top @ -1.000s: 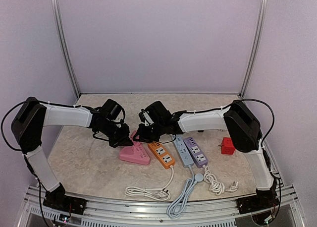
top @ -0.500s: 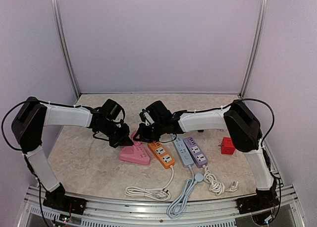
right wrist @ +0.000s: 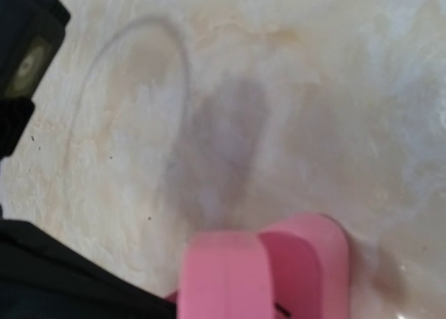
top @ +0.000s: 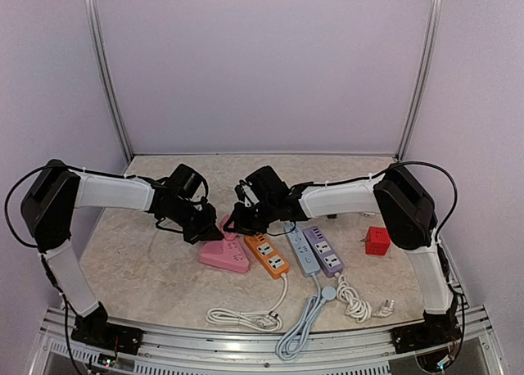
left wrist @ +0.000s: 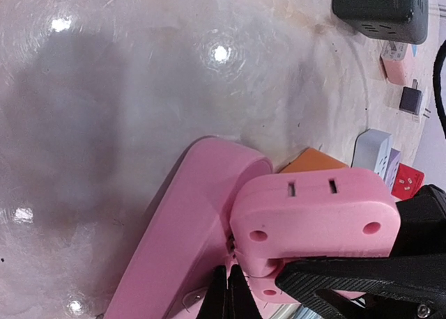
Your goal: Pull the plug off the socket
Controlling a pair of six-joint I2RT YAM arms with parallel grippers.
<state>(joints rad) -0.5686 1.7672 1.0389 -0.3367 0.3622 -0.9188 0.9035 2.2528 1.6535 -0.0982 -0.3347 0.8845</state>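
A pink socket strip (top: 225,258) lies on the table between my arms. A blocky pink plug (top: 227,225) sits at its far end. In the left wrist view the plug (left wrist: 313,211) stands tilted against the strip (left wrist: 185,228), with a narrow gap at the joint. My left gripper (top: 199,225) is at the strip's far left end, and its fingers (left wrist: 228,294) are shut on nothing, their tips against the strip. My right gripper (top: 239,219) holds the plug from the right; one of its padded fingers (left wrist: 362,277) presses the plug's side. The right wrist view shows the blurred plug (right wrist: 223,277) and the strip's end (right wrist: 310,263).
An orange strip (top: 268,255), a grey-blue strip (top: 303,250) and a purple strip (top: 323,250) lie side by side just right of the pink one. A red cube adapter (top: 377,241) sits further right. White cords (top: 246,316) coil near the front edge. A black adapter (left wrist: 380,9) lies further back.
The right gripper and the plug have shifted slightly to the right. The pink strip has shifted very slightly right too. The left gripper stays on it.
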